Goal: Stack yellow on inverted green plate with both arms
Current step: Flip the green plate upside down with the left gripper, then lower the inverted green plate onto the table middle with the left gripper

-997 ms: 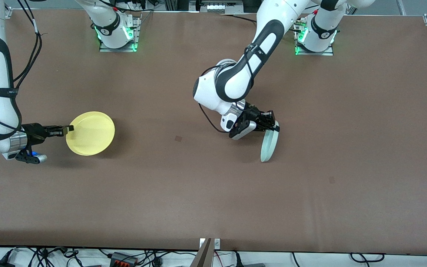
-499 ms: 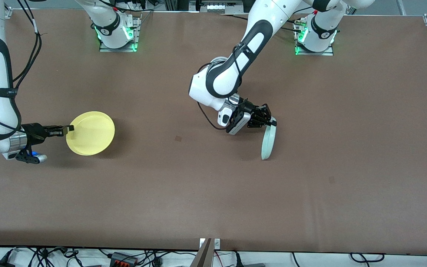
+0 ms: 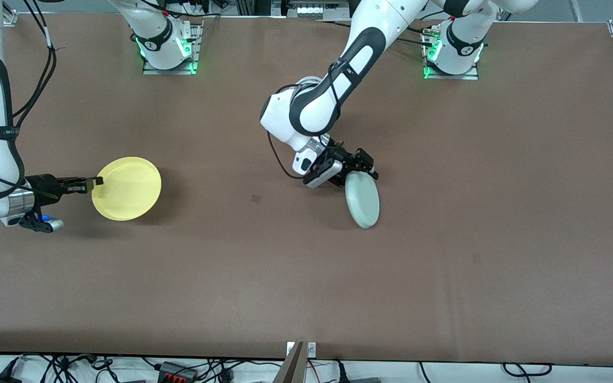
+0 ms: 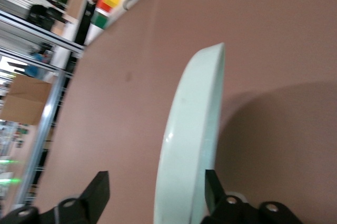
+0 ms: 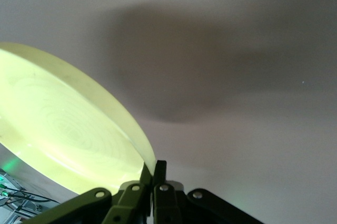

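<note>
The yellow plate (image 3: 126, 188), with nothing in it, is pinched at its rim by the right gripper (image 3: 95, 182) toward the right arm's end of the table (image 3: 498, 213). Well apart from it, the tilted green plate (image 3: 362, 199) is flanked by the left gripper's (image 3: 362, 169) spread fingers (image 4: 97, 195).

brown table (image 3: 498, 213), small dark square mark (image 3: 256, 199) on it, tangled cables (image 3: 72, 367) along its near edge

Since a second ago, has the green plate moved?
Yes. The green plate has tipped over toward the right arm's end, showing its underside, its lower edge near the same spot; the left gripper has opened.
</note>
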